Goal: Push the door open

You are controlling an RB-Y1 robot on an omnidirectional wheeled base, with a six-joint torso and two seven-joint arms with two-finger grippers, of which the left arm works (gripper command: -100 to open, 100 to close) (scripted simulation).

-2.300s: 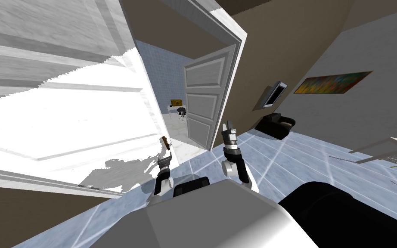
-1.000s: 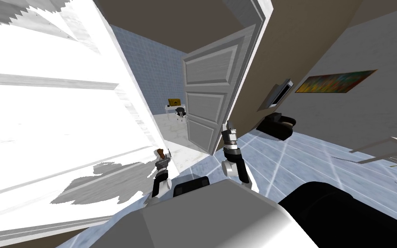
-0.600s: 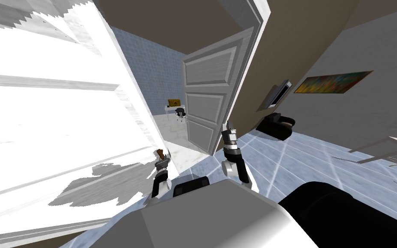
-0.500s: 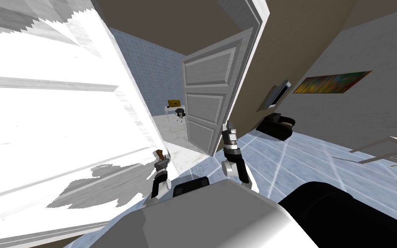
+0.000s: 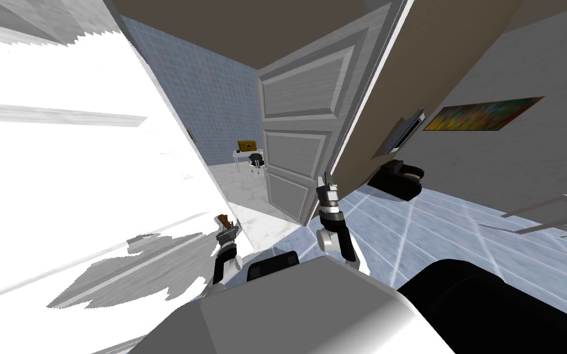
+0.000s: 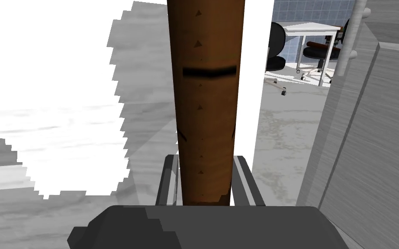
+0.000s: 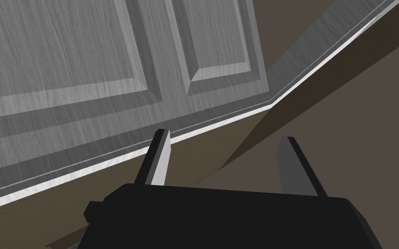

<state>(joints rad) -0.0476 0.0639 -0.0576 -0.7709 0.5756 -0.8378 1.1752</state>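
Observation:
A big white panelled door (image 5: 79, 184) stands close on my left, and its free edge runs down to my left gripper (image 5: 224, 222). That gripper (image 6: 205, 160) is shut on a brown bar (image 6: 205, 99) at the door's edge (image 6: 255, 86); the bar looks like the door's handle. A second, grey panelled door (image 5: 291, 135) stands swung inward across the gap, its edge and grey handle (image 6: 350, 39) beside the bar. My right gripper (image 5: 323, 180) is raised by the right jamb. It (image 7: 224, 135) is open and empty, pointing at the grey door (image 7: 86, 65) and its frame.
Through the gap lies a blue-tiled room with a white table (image 5: 242, 155) and black office chairs (image 6: 317, 52). On my right are a black armchair (image 5: 396, 175), a wall screen (image 5: 402, 132), a painting (image 5: 491, 114) and a table edge (image 5: 559, 212).
The white door's edge has swung further left and the gap looks wider. My left gripper went slightly down and left with the bar. The whole head view shifted; the right arm kept its place.

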